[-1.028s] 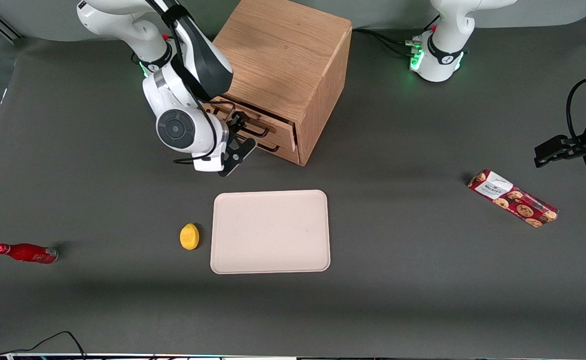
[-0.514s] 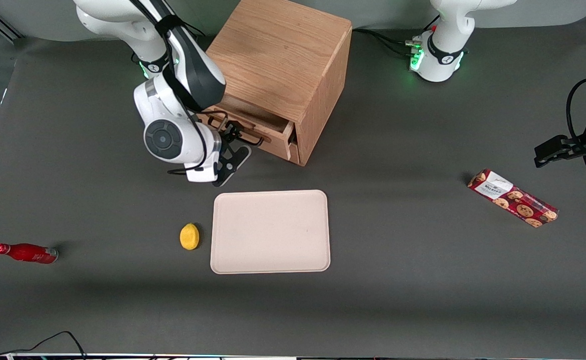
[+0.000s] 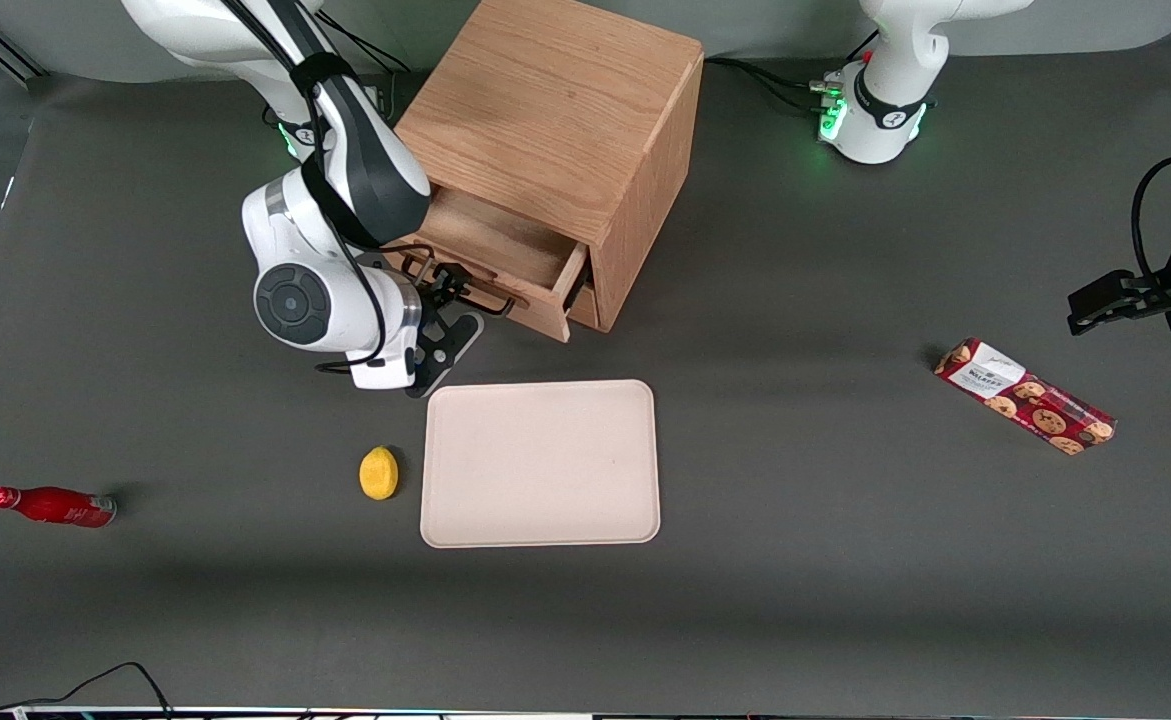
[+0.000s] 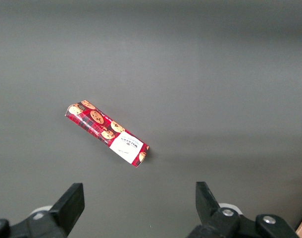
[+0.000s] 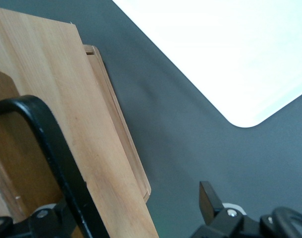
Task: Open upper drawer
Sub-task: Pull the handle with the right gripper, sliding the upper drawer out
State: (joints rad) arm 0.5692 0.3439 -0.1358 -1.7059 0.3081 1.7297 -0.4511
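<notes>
Oak made up the cabinet (image 3: 555, 110), which stood on the worktop (image 3: 845, 560) toward the working arm's end, and its upper drawer (image 3: 505, 262) stood partly out of the front, enough that the shallow wooden box inside showed from above. The tool (image 3: 445, 292) sat at the drawer front, at the end of the long black bar handle (image 3: 480, 297) nearest the working arm. In the right wrist view the handle (image 5: 57, 163) ran close past the tool, but the fingers were open, not clenched on it. By my reading, the opening was well begun yet unfinished: part of the drawer box remained inside the cabinet, so more pulling was probably left. A pale tray (image 3: 540, 462) lay nearer the front camera, apart from the drawer.
</notes>
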